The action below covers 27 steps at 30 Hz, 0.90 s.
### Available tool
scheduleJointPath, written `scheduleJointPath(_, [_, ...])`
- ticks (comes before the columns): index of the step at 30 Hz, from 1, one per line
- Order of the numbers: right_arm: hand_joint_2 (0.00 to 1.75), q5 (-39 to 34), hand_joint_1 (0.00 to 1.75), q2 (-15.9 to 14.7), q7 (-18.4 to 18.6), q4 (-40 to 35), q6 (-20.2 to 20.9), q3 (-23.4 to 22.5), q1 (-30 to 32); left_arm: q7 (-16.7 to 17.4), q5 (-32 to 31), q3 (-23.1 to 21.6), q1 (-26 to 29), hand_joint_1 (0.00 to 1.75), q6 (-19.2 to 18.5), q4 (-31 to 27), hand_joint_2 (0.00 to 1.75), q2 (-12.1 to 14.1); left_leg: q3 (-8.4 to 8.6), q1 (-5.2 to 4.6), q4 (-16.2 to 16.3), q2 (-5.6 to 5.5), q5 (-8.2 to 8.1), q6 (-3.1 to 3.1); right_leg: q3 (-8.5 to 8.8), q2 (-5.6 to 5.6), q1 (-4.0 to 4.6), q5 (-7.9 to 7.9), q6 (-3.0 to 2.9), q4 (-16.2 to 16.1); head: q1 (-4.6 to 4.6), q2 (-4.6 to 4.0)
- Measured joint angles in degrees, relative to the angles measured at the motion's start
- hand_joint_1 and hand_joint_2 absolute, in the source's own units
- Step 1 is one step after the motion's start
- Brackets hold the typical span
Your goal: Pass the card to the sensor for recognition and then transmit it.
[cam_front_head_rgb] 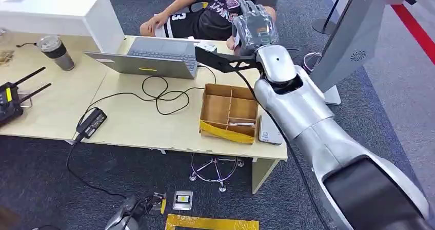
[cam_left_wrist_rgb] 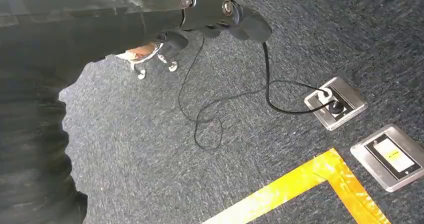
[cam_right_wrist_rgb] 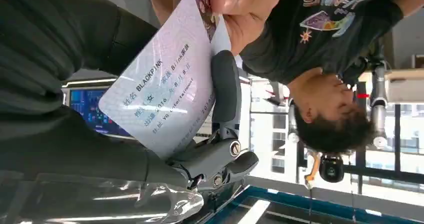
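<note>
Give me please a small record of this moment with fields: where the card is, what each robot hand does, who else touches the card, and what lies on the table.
card: white, printed, held up at the person, away from the table
right robot hand: raised over the table's far edge, holds the card
left robot hand: hangs over the carpet, holds nothing visible; fingers' state unclear
person's hand: pinches the card's other end
table: laptop, divided cardboard box, cup, black cable
</note>
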Motion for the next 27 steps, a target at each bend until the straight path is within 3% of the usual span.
scheduleJointPath(9, [1.75,0.9,1.75,-4.3,2.2,1.5,1.4,0.8,0.4,0.4,0.0,0.0,-0.3,0.00,-0.1,0.0,1.75,-0.4,0.00,-0.02,0.0,0.02,0.00,0.00,0.01,0.01,-0.02,0.01,0.01,0.0,0.00,0.00])
scheduleJointPath(10, [1.75,1.0,1.47,-4.7,2.3,1.6,1.6,0.9,0.5,0.4,-0.1,0.0,-0.3,0.00,-0.1,0.0,1.75,-0.4,0.01,-0.02,0.0,0.04,0.00,0.00,0.00,0.03,-0.02,0.02,0.00,0.0,0.00,0.00])
scheduleJointPath(11, [1.75,1.2,0.00,-5.1,2.5,1.8,1.9,0.9,0.6,0.4,0.0,0.0,-0.4,0.00,0.0,0.0,1.75,-0.4,0.01,-0.01,0.0,0.04,0.00,0.00,-0.01,0.04,-0.02,0.02,0.01,0.0,0.00,0.00])
scheduleJointPath(27, [1.75,2.1,0.00,-9.8,4.6,3.1,3.2,1.8,2.0,0.8,-0.8,0.0,-1.0,0.00,-0.4,0.0,1.75,-0.7,0.00,-0.01,0.0,0.08,0.00,0.00,-0.03,0.06,-0.01,0.03,0.01,0.0,0.00,0.00])
